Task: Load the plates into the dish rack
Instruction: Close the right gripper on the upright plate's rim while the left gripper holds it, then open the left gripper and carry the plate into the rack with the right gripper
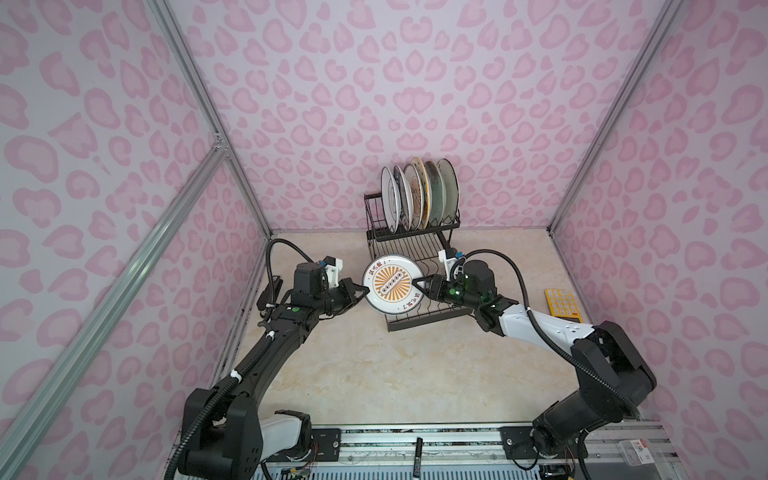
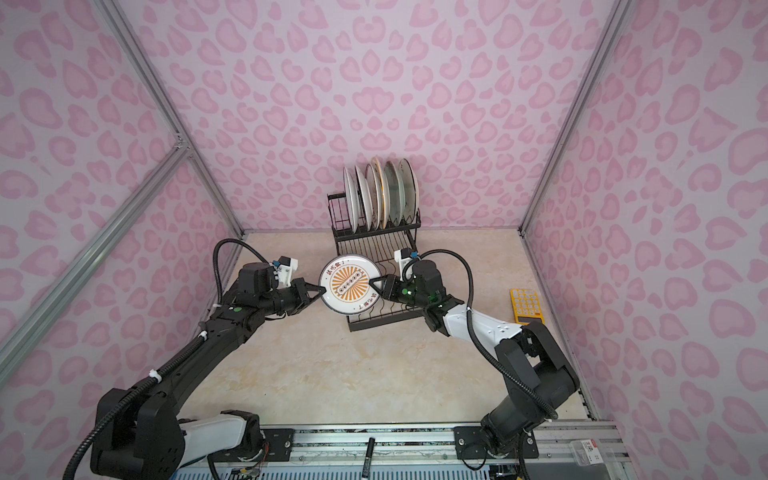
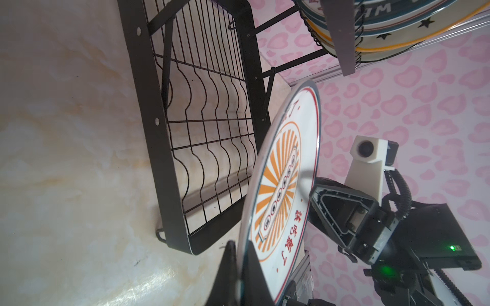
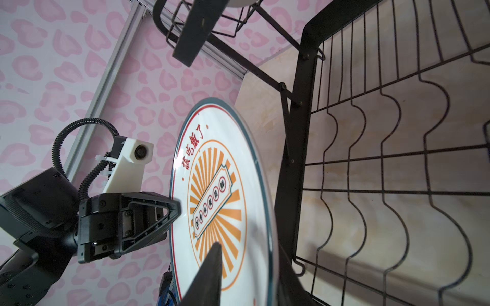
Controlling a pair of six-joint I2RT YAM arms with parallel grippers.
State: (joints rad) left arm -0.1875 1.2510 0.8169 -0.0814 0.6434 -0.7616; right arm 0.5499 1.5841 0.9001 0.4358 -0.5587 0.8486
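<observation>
Step in hand: probably the last plate. Six plates (image 1: 417,195) already stand on edge in the upper tier of the dish rack (image 1: 399,245), and the orange-sunburst plate (image 1: 392,286) is being passed or shared between the two arms.
Where the plate is: in the air over the front left part of the slotted lower tray (image 3: 148,111). As far as the views show, it touches neither tray nor table.
Left gripper (image 1: 365,290): clamped on the plate's left rim, one finger on each face.
Right gripper (image 1: 417,285): its jaws straddle the right rim. They do not pinch it yet.
Facing: the printed face is tilted up toward the camera head, with the back toward the tray.
Long axis: none, as the plate is round. The gripped diameter runs side to side, and the printed banner slants across it.
Next move: one grip should be firm before the other lets go. The plate then needs turning on edge, parallel with the standing row, and lowering into a free slot.
</observation>
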